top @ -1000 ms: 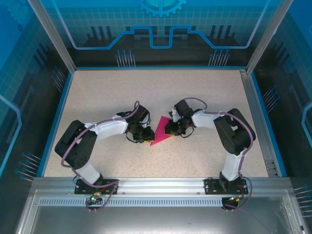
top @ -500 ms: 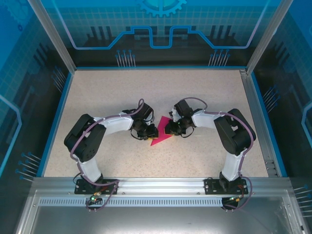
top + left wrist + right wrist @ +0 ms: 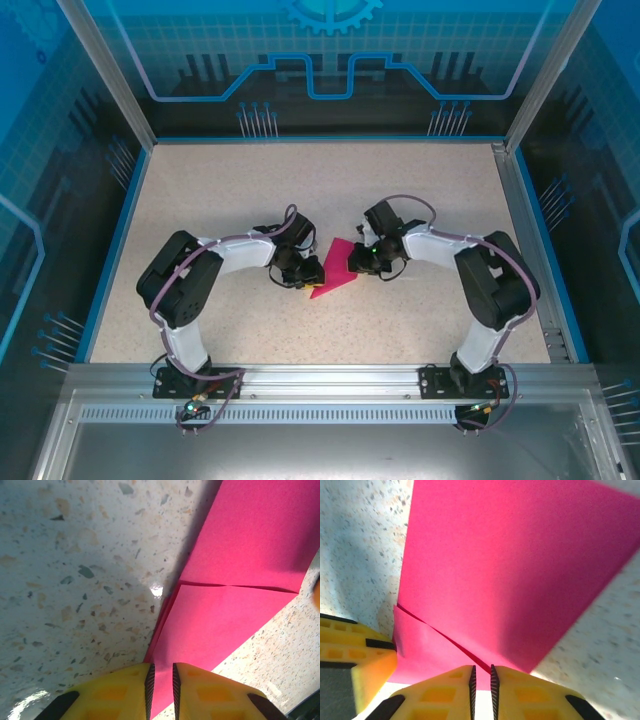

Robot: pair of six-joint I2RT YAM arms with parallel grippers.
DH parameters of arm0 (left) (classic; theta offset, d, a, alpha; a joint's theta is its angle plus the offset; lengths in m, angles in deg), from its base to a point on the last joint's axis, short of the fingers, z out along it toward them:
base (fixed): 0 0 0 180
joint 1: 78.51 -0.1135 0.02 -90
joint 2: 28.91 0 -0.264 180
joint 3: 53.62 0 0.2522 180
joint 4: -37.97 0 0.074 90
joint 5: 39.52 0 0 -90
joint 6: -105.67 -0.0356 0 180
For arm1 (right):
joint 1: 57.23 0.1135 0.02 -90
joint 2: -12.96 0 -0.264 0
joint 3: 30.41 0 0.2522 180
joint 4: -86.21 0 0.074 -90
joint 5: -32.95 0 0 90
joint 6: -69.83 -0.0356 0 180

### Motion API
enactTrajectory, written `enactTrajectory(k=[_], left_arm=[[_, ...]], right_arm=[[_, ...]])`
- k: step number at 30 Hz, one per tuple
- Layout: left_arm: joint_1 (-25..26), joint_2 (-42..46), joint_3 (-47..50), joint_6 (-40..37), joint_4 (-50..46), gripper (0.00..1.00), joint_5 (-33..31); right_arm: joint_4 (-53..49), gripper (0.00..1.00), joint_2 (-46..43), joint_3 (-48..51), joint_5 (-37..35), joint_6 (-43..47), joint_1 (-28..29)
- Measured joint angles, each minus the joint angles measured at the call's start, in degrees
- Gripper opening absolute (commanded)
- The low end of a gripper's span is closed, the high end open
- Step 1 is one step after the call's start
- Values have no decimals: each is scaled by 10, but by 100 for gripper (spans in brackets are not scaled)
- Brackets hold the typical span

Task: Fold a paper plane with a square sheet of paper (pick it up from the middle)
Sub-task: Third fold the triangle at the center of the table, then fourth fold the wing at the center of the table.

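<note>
The square sheet of paper (image 3: 335, 272) lies partly folded on the table (image 3: 430, 330) between your arms; the left gripper (image 3: 162, 666) has its jaws nearly together at the left edge, and the right gripper (image 3: 481, 667) likewise opposite, though I cannot tell if either pinches; the paper looks thin, light and limp, so hold a layered crease, not the far single corner.

Magenta-pink folded paper sheet (image 3: 240, 580); left gripper (image 3: 162, 672) yellow-fingered (black ribbed pads (image 3: 149, 682)); tabletop (image 3: 75, 580) pale beige with dark speckles; enclosure walls (image 3: 330, 60) blue, gridded with circuit-like lines.
</note>
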Motion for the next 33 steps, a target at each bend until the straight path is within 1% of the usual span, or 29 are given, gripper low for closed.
enactTrajectory(k=[6,9,11,16,22,33], left_arm=[[0,0,0,0,0,21,0],[0,1,0,0,0,21,0],[0,2,0,0,0,22,0],[0,3,0,0,0,22,-1],[0,9,0,5,0,24,-1],[0,34,0,14,1,27,-1]], right_arm=[[-4,20,-55,29,-17,0,-27],[-5,21,-70,46,-19,0,-40],[-1,24,-73,56,-19,0,-48],[7,29,-73,86,-10,-5,-54],[29,35,-71,90,18,-12,-54],[54,37,-34,89,51,-16,-49]])
